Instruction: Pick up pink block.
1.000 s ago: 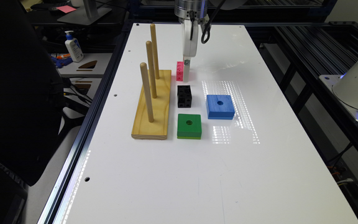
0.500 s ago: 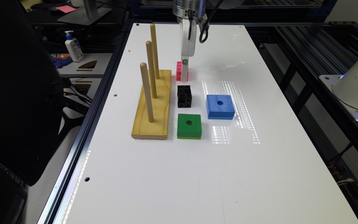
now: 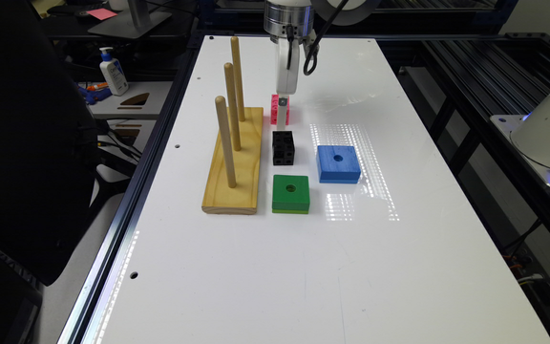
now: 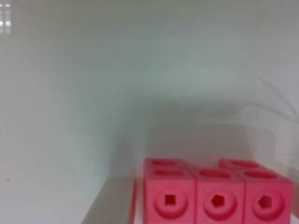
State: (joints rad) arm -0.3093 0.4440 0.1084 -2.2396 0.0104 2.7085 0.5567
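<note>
The pink block [image 3: 273,110] sits on the white table [image 3: 303,267], just beyond the black block [image 3: 283,147] in the exterior view. My gripper [image 3: 281,119] hangs straight down over it, its white tip covering most of the block's side toward the exterior view's right and reaching close to the table. In the wrist view the pink block [image 4: 217,196] is very close, its snap-together cubes showing round holes on their faces. Whether the gripper is open or shut does not show.
A wooden base with three upright pegs [image 3: 235,157] stands at the exterior view's left of the blocks. A green block [image 3: 290,193] and a blue block [image 3: 337,164] lie nearer the camera. Bare table stretches toward the front and right.
The gripper has shifted slightly to the exterior view's left and come down over the pink block. The blocks have not moved.
</note>
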